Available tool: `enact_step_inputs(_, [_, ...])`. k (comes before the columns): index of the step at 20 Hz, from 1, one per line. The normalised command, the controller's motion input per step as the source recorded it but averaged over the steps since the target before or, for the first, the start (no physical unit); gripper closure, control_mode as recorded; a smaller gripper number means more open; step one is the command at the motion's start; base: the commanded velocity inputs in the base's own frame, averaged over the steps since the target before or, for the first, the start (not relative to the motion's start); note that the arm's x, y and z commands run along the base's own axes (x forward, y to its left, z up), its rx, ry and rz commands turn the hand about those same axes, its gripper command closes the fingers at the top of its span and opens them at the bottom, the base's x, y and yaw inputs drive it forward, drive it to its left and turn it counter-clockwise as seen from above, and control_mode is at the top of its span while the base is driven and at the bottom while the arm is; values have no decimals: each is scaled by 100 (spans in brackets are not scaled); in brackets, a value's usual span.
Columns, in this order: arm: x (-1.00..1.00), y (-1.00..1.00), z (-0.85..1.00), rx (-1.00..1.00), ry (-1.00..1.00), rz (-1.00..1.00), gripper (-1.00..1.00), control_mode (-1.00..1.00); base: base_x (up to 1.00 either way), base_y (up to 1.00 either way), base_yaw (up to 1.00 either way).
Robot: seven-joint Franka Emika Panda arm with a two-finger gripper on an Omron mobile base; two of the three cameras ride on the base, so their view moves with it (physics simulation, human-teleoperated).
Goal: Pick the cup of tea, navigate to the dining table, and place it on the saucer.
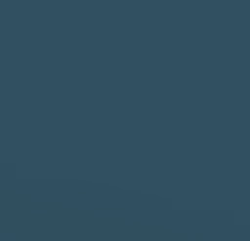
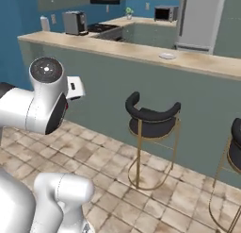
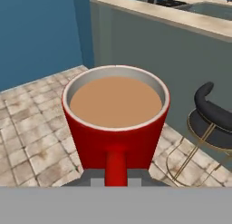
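1. One cup of tea is seen upright just ahead of the gripper, its handle pointed back between the fingers; the grip itself is hidden, so whether the claw is clamped cannot be told.
2. The cup is carried above the tiled floor, apart from the dining table.
3. The saucer is seen lying on the table top, above a black stool.

Glossy red cup of tea, beige marbled dining table, white saucer
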Motion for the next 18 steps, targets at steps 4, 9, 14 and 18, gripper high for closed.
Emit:
enact_step_inputs(4, [0,0,0,0,0,0,100,100,100,98,-49])
enact_step_inputs(9, [0,0,0,0,0,0,100,100,100,100,-42])
enact_step_inputs(14, [0,0,0,0,0,0,100,100,100,100,-46])
enact_step_inputs(18, [0,0,0,0,0,0,100,100,100,100,-46])
